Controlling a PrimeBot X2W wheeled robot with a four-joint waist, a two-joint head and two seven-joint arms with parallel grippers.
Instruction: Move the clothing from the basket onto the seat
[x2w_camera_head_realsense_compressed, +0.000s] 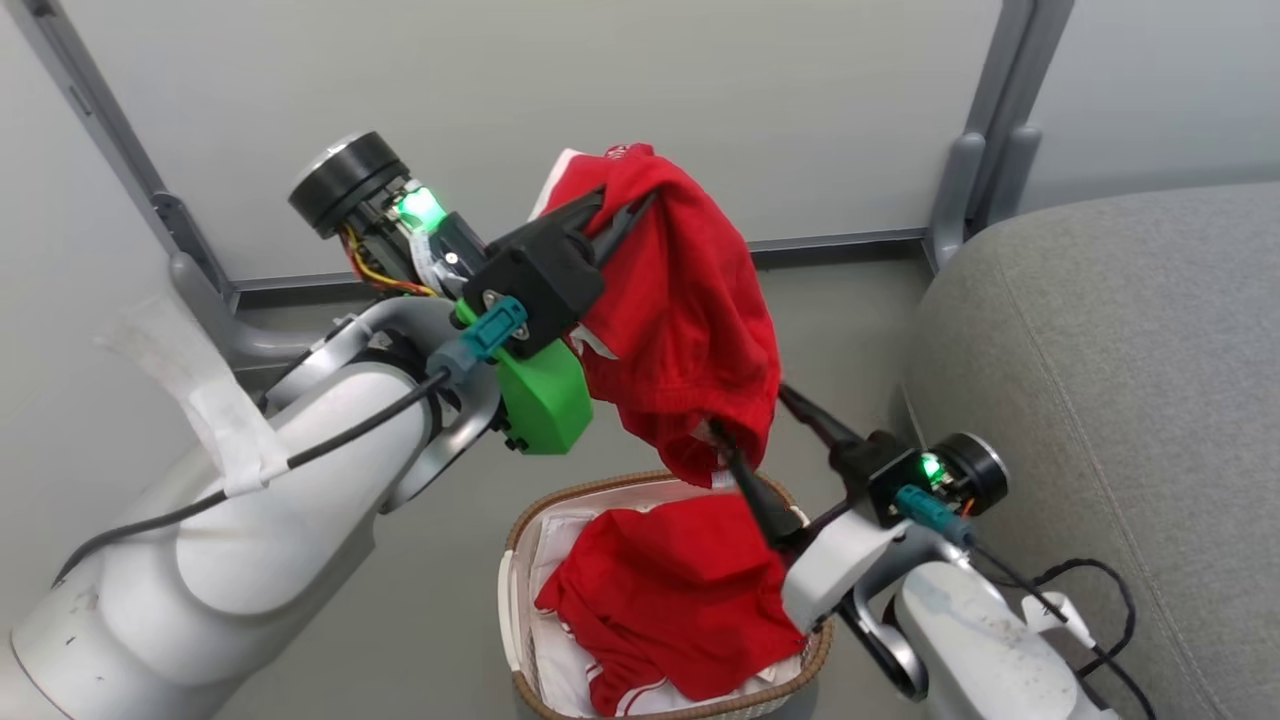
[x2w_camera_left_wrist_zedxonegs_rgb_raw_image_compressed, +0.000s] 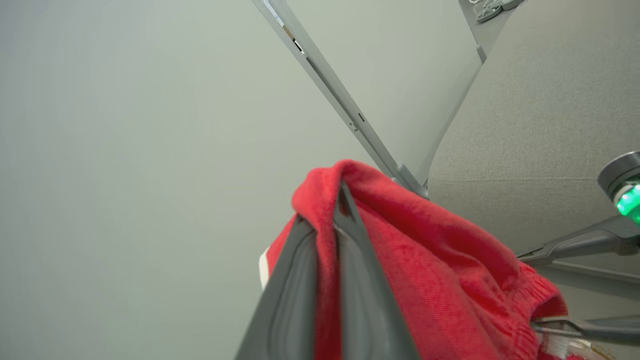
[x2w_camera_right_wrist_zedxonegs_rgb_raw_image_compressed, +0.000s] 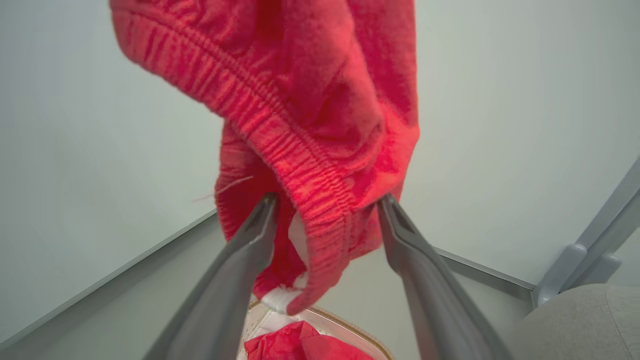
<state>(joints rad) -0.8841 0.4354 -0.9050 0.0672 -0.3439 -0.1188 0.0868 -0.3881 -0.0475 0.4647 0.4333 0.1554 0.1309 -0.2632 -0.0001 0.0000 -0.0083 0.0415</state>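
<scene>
Head view: left tool (x2w_camera_head_realsense_compressed: 632, 210) clamps red, ribbed-hemmed clothing (x2w_camera_head_realsense_compressed: 690, 330); right tool (x2w_camera_head_realsense_compressed: 748, 410) gapes wide.

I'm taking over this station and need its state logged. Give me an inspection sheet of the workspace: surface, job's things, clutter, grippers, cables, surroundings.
Surface: grey seat on the robot's right, no clothing on the part in view.
Job's things: red garment lifted above the basket; second red garment lies inside on a white liner.
Clutter: nothing seen.
Grippers: left gripper shut on the lifted garment's top; right gripper open, fingers either side of its hanging hem.
Cables: forearm cable, black, taped along the left arm; wrist cable, black, loops by the right wrist.
Surroundings: pale wall panels, grey frame post, grey floor.
</scene>
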